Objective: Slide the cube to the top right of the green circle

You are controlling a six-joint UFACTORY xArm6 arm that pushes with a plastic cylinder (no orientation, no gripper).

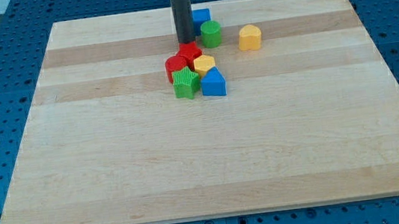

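There are no fingers to open or close on this arm, only a dark rod, and its tip rests on the board just to the view's left of the blue cube and the green circle. The tip looks to be touching or nearly touching the green circle's left side; I cannot tell which.

The blue cube sits toward the view's top, partly hidden behind the rod, and it lies above and slightly left of the green circle, right against it. So the job looks unfinished: the cube would need to travel around to the circle's upper right, and the tip stands on the side suited to pushing it that way.

Just below the tip is a tight cluster: a red cylinder, another red block, a small yellow block, a green block and a blue block. A yellow block stands apart at the view's right. All rest on the wooden board.
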